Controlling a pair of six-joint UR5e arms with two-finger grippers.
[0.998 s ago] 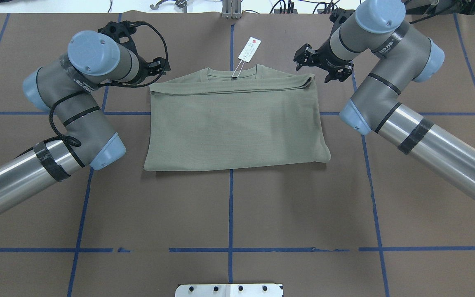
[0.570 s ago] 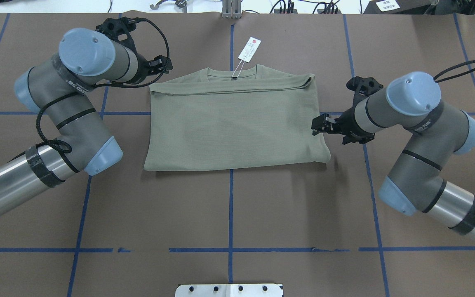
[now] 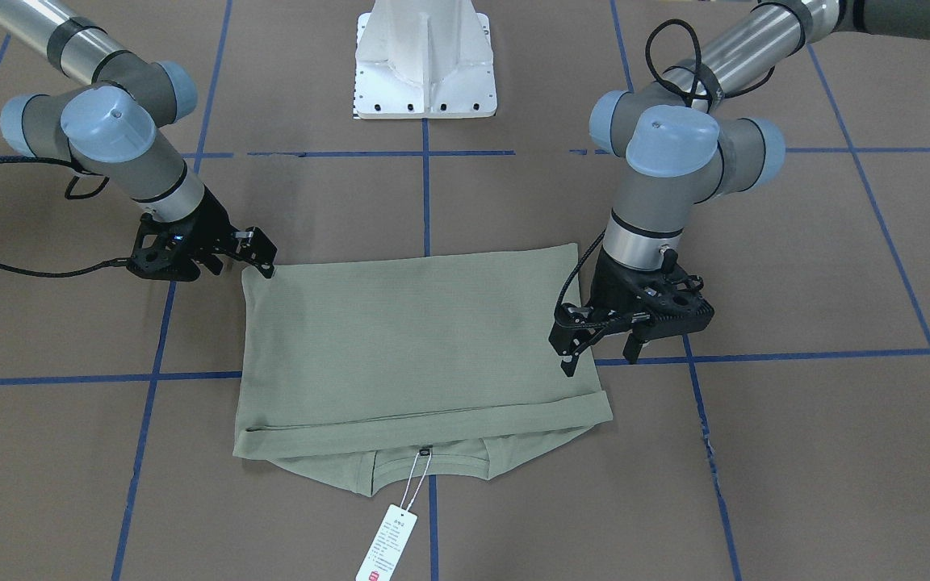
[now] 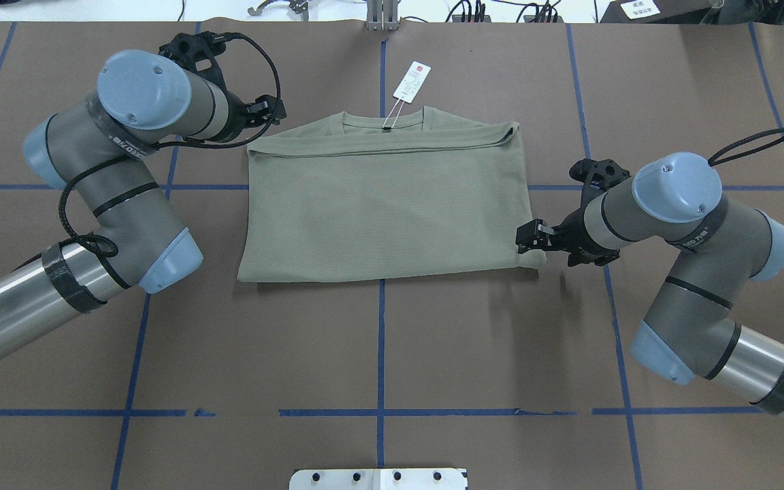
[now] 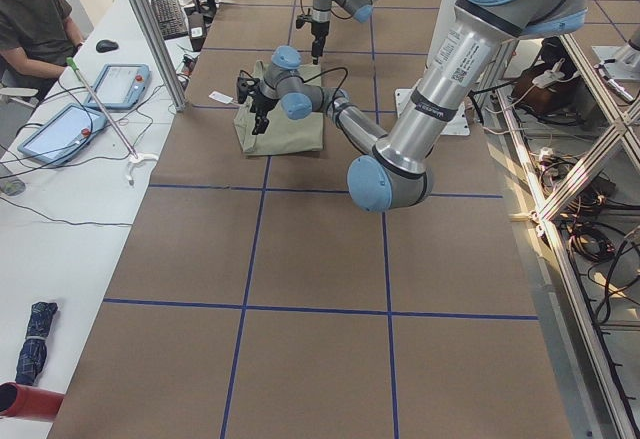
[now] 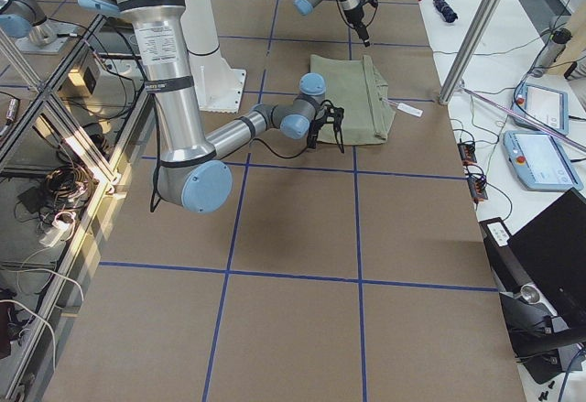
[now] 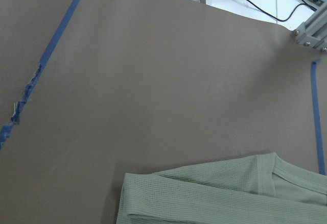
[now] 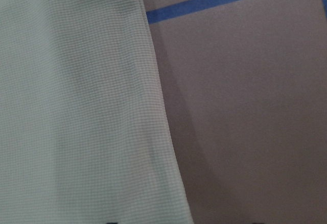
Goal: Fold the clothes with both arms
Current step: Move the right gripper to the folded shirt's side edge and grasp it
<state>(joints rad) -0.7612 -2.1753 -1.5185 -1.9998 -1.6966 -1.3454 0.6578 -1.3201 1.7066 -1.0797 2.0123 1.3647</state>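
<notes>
The clothes, one sage-green shirt (image 4: 385,204), lie folded into a flat rectangle mid-table, collar and white hang tag (image 4: 411,82) on the far side. My left gripper (image 4: 269,112) stands open by the shirt's far left corner; in the front-facing view the left gripper (image 3: 598,355) hangs over that side edge, holding nothing. Down at the shirt's near right corner my right gripper (image 4: 527,238) is open and empty, its tips touching or just off the edge. The right wrist view shows the shirt's edge (image 8: 71,106) close up. The left wrist view shows the collar corner (image 7: 219,198).
Brown paper with blue tape lines (image 4: 381,354) covers the table. The white pedestal base (image 3: 425,60) stands at the robot's side. Beyond the far edge is a desk with tablets (image 5: 120,84), and a seated person (image 5: 35,19).
My right arm has swung from the shirt's far right corner down its right side to the near right corner. The left arm has barely shifted; the shirt has not moved.
</notes>
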